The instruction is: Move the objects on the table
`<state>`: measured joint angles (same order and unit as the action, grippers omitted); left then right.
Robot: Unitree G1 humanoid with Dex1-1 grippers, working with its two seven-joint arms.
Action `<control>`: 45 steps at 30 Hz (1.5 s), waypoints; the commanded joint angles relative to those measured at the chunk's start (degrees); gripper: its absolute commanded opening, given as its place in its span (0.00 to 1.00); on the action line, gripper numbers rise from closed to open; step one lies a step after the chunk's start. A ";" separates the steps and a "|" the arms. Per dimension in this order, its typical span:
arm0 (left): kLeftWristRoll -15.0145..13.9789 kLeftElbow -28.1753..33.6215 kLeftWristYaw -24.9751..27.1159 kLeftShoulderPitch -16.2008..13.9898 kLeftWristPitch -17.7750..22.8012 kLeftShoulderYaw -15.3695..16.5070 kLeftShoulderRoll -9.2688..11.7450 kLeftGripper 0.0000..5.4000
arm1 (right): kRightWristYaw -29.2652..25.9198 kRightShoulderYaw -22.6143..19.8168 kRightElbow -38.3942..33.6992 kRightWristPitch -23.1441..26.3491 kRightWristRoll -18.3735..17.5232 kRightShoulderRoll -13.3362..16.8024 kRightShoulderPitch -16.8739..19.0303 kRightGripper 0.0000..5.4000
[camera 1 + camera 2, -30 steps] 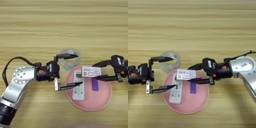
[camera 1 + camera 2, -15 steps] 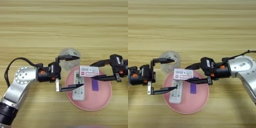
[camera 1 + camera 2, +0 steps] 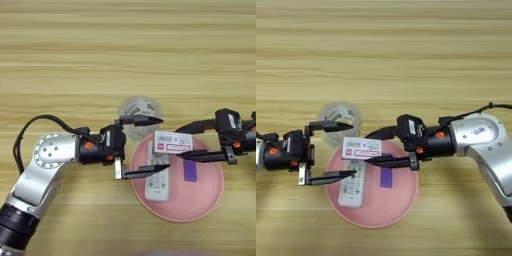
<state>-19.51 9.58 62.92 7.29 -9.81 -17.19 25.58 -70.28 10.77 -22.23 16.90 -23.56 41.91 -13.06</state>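
The left gripper (image 3: 147, 146) is gaping open mid-frame, the right gripper is closed on the packet; the packet (image 3: 173, 142) is hiding part of the remote (image 3: 158, 177).

Bright, even overhead light falls on the bench (image 3: 125, 45); shadows beneath both sets of jaws are soft and faint. No glare; edges slightly soft.

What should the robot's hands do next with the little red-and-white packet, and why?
Probably the left gripper should close on the packet. The right gripper's fingers are closed on it, one above and one below the packet's right end, over the pink plate. The left gripper is open, straddling the packet's left end beside the tape roll.
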 commanded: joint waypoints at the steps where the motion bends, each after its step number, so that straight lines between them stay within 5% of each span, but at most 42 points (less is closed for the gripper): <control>1: 1.20 -0.24 0.10 0.56 -0.71 -0.42 -0.03 0.71 | 0.16 0.17 0.00 -0.20 0.14 0.01 -1.26 0.39; 17: 1.75 -0.45 -0.14 0.61 -0.89 -0.34 -0.51 0.41 | -0.21 -0.69 -0.94 0.04 -1.23 0.39 -0.46 0.39; 34: 1.74 -0.94 -0.16 0.73 -1.32 -0.22 -0.56 0.39 | 0.02 -0.88 -1.17 0.84 -2.12 0.13 -0.61 0.39; 45: 1.77 -1.33 -0.26 0.86 -1.48 -0.19 -0.81 0.38 | 1.72 -1.39 -1.11 2.50 -3.74 -0.46 -1.55 0.63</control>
<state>-18.34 8.42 62.69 7.42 -10.69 -17.18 24.93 -69.11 10.40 -22.70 18.48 -26.24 41.52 -13.09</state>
